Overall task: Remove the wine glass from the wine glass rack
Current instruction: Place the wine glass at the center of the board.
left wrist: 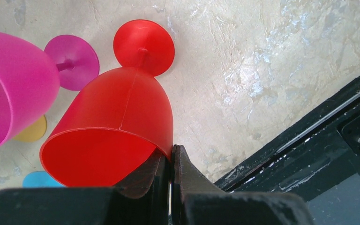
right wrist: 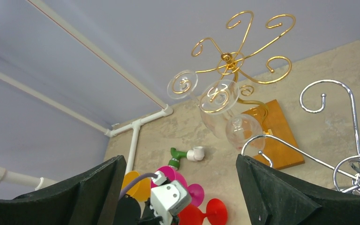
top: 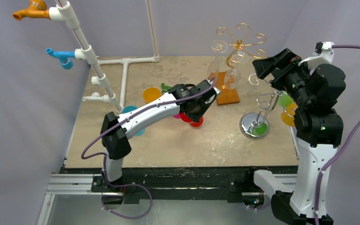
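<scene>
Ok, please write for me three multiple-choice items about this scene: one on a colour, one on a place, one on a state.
1. What colour is the plastic goblet held by its rim in the shut left pincer?
A: green. B: blue. C: red.

2. Where are the clear wine glasses?
A: hanging upside down on the gold wire rack. B: lying on their sides. C: inside the left pincer.

3. How is the right pincer?
A: shut on a glass. B: open, holding nothing. C: shut and empty.

Answers: C, the left wrist view shows a red bowl and foot; A, their feet sit in the gold curls; B, its fingers stand far apart with nothing between them.
</scene>
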